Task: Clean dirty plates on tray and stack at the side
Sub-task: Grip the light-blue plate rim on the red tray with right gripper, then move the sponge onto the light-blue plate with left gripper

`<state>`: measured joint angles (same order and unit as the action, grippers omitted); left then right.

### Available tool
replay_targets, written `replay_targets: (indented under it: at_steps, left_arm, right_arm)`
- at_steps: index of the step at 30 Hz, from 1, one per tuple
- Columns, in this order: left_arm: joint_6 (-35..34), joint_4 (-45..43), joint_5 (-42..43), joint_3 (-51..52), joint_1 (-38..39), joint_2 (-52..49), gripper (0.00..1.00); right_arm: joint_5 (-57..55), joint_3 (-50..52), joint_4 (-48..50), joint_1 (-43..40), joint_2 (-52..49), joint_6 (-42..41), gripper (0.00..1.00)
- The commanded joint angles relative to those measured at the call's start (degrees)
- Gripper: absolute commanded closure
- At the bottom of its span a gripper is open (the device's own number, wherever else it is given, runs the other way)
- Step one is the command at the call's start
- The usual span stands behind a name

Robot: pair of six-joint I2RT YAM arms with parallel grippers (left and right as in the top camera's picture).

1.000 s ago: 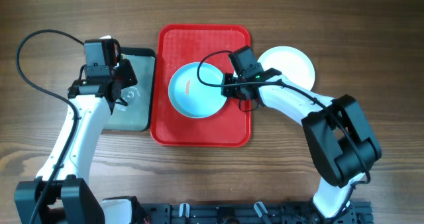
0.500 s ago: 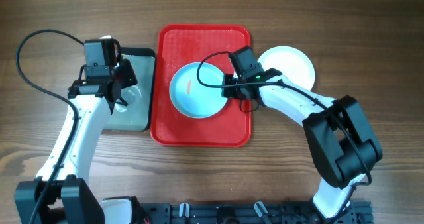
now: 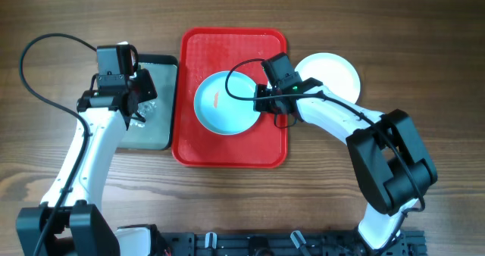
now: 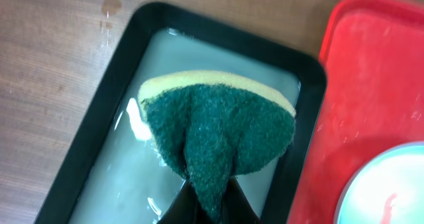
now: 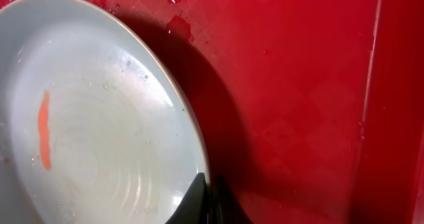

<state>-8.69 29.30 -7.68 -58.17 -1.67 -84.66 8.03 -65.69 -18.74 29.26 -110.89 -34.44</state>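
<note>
A wooden table point(image 3: 424, 44) fills the overhead view. Two white robot arms reach in from the 6 o'clock edge, one on each side.

At the centre lies the red tray point(image 3: 204, 51), a rounded rectangle with a raised rim. Its long sides run from 12 to 6 o'clock. Droplets sit on its surface in the right wrist view.

At the tray's 9 o'clock, just beside its rim, is a smaller black-rimmed pan point(image 3: 163, 59) with a wet, glossy floor point(image 4: 89, 128).

A pale turquoise plate point(image 3: 223, 104) rests on the middle of the tray. A white plate point(image 3: 333, 73) lies off the tray on the bare table, at the tray's 2 o'clock, just beside its rim. No third plate can be made out.

Over the pan hangs a sponge point(image 4: 218, 124), with a dark green scouring face and a yellow edge. It is folded into a fan shape and pinched at its 6 o'clock end. The left gripper point(image 4: 205, 201) is clamped tight on that fold. Whether the sponge touches the pan floor cannot be told.

The right gripper point(image 3: 261, 101) is at the turquoise plate's 3 o'clock rim. In the right wrist view its claw point(image 5: 209, 201) is drawn narrow, nipping the plate's edge point(image 5: 99, 131).

A thin orange-red smear point(image 5: 44, 128) marks the plate's inner surface, slightly toward 9 o'clock from its centre in the overhead view point(image 3: 215, 99).
</note>
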Motion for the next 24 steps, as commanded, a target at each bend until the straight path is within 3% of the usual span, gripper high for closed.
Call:
replay_targets:
  at_steps: [1, 5, 10, 16, 24]
  left_arm:
    - [2.5, 3.0, -0.7, -5.9, 0.0, 0.1, 0.96]
    - [2.5, 3.8, 0.6, -6.7, 0.5, 0.1, 0.96]
    - [1.8, 3.9, 13.3, -6.7, 3.3, -0.8, 0.96]
    - [-2.3, 3.9, 15.2, -6.7, 10.7, -4.4, 0.96]
    - [-2.0, 1.8, 15.4, -6.7, 18.4, -11.7, 0.96]
  right_arm:
    - [-1.0, 0.3, 0.2, -0.2, 1.6, -0.1, 0.96]
    - [-1.0, 0.3, 0.2, -0.2, 1.6, -0.1, 0.96]
    - [-1.0, 0.4, 0.1, -0.2, 1.6, 0.1, 0.96]
    - [-1.0, 0.4, 0.1, -0.2, 1.6, 0.2, 0.96]
    - [-1.0, 0.4, 0.0, -0.2, 1.6, 0.2, 0.96]
